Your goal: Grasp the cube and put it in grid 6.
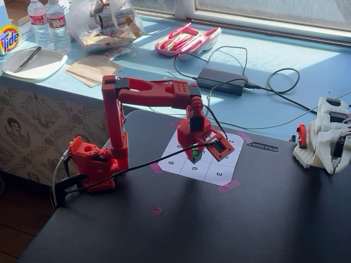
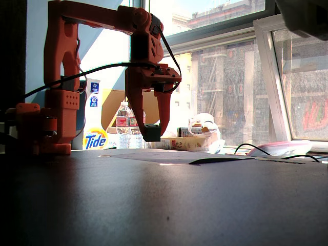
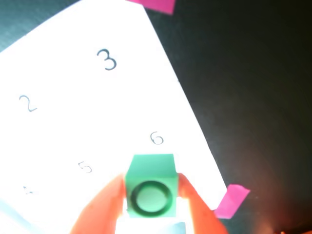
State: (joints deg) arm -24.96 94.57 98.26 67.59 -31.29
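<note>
Clamped between the two red fingers (image 3: 100,207): the cube (image 3: 150,190), ring mark facing the wrist view. Held clear above the paper, near grid 6 (image 3: 157,138).

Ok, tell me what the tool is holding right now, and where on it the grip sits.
The tool holds the green cube, its two red fingers pressing two opposite side faces; the ring-marked face stays uncovered. The low fixed view shows it lifted off the paper grid.

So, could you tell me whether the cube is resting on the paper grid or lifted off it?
Lifted. In a fixed view the cube hangs clear above the paper grid, clamped in the gripper.
</note>
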